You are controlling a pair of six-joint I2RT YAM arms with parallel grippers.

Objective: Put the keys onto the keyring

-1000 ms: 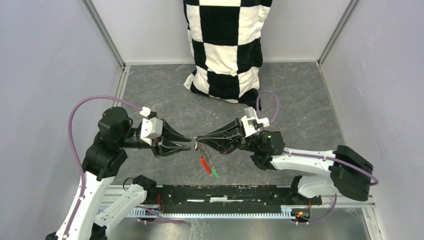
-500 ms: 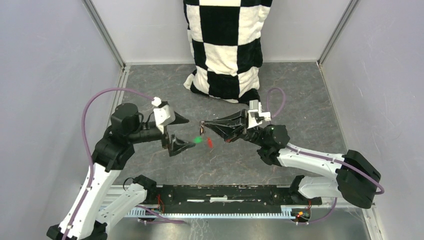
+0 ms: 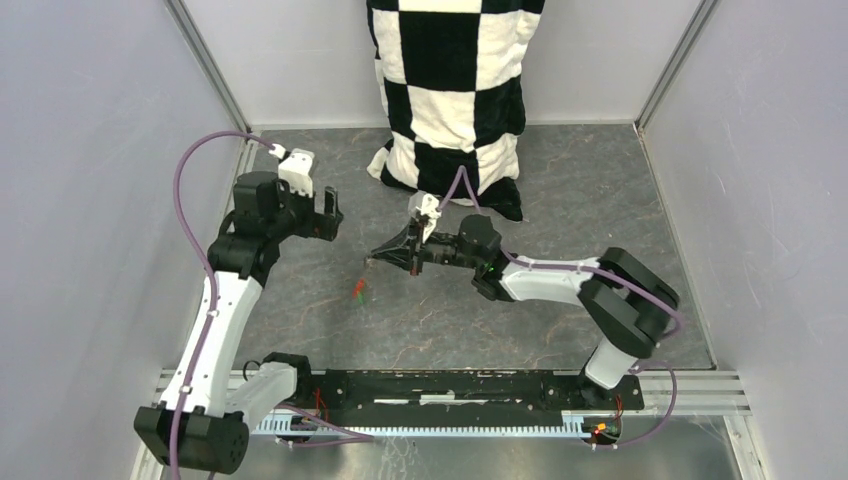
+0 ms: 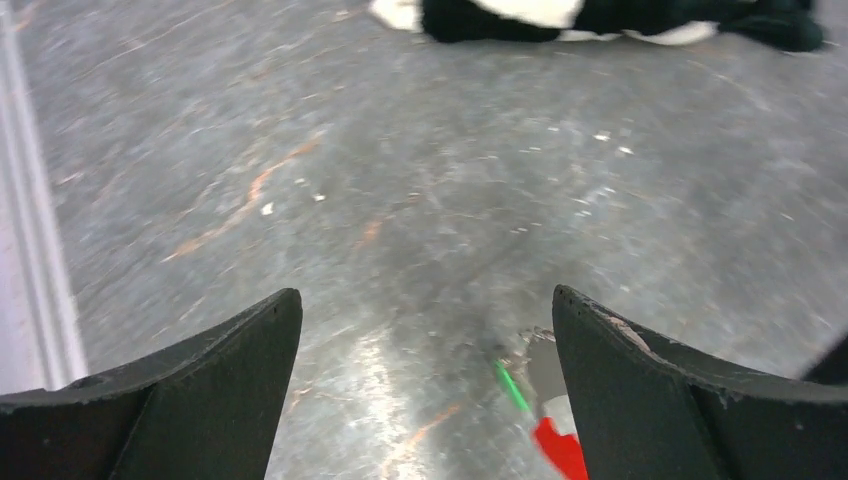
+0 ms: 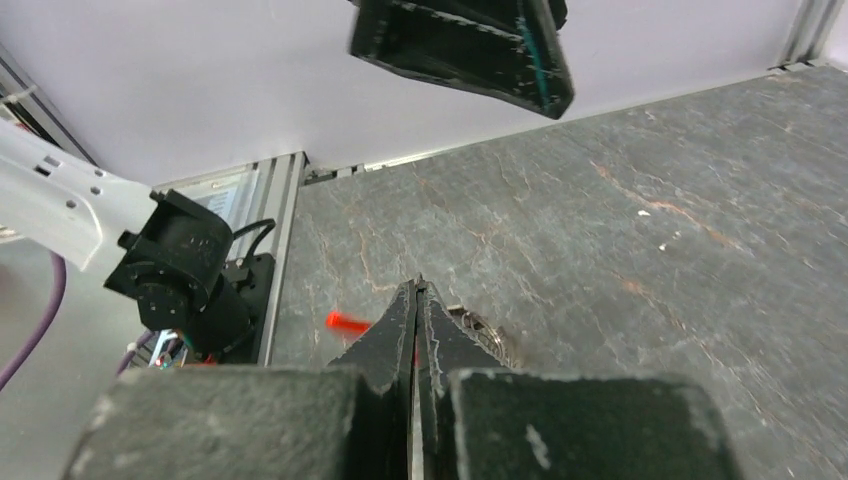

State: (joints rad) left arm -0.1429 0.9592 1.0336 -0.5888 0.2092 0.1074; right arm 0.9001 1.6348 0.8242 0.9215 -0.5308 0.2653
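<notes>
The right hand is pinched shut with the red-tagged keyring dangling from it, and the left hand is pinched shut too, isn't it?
Not quite: the left hand is wide open and empty, as the left wrist view shows. The right hand is shut, with the keyring dangling from it.

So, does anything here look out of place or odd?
Only the checkered cloth at the back: it comes down into the workspace and its bottom end lies crumpled on the table. Nothing looks spilled or broken.
</notes>
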